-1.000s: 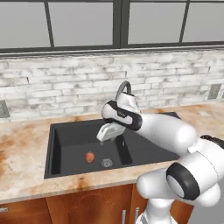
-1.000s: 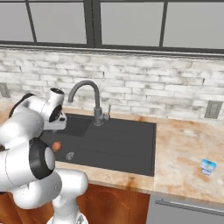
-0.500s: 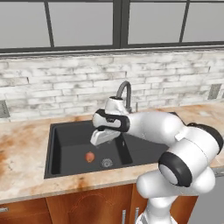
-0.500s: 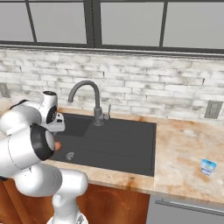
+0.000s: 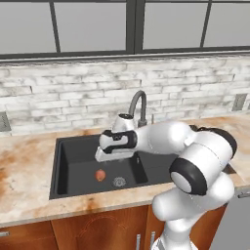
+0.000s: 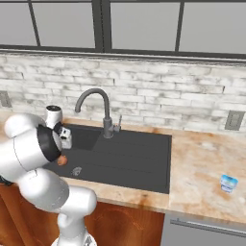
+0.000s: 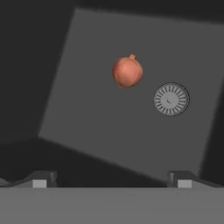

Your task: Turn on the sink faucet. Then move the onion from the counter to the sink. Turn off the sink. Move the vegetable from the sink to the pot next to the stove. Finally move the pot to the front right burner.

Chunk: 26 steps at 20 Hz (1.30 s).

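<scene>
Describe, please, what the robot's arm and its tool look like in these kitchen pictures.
The arm is glossy white, built of thick rounded segments, with dark grey bands at its joints. The tool is a boxy white-and-grey hand beneath a black wrist section; its two fingertips are small and dark. No cables are visible.

Glossy white rounded arm (image 5: 195, 156) w/ dark joint bands, white hand, two small dark tips on tool (image 7: 111, 178)
</scene>
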Available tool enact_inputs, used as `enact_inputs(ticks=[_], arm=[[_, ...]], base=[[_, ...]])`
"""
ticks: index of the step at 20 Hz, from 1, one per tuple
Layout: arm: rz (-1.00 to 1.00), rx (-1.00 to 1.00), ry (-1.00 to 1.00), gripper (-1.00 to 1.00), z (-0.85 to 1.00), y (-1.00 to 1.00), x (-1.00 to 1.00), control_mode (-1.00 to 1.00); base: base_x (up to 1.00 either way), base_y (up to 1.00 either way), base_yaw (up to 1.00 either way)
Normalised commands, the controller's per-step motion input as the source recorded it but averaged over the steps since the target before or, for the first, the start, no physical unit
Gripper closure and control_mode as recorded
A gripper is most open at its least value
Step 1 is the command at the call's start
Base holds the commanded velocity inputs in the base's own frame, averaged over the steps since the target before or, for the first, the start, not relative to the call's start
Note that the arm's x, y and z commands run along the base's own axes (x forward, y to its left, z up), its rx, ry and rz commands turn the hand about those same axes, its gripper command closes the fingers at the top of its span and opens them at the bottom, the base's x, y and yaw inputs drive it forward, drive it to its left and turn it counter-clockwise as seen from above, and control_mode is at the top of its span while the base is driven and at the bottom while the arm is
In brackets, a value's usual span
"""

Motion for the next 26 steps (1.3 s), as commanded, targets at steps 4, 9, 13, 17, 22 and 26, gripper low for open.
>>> enact_inputs(ticks=[4,9,13,17,22,26], arm=[[-0.36,-0.07,0.0,-1.0,-0.36,0.17,0.28,-1.0],[-0.25,-0.13,0.0,-1.0,-0.37,0.1,0.37,-1.0],[-0.19,-0.1,0.01,-1.0,-0.25,0.15,0.35,-1.0],[-0.14,-0.01,0.0,-1.0,-0.09,0.27,0.27,-1.0],[-0.02,-0.02,0.0,-1.0,-0.31,0.11,0.27,-1.0],[0.0,-0.04,0.01,-1.0,-0.39,0.0,0.38,-1.0]], base=[[0.0,0.0,0.0],[0.0,0.0,0.0],[0.0,0.0,0.0],[0.0,0.0,0.0],[0.0,0.0,0.0],[0.0,0.0,0.0]])
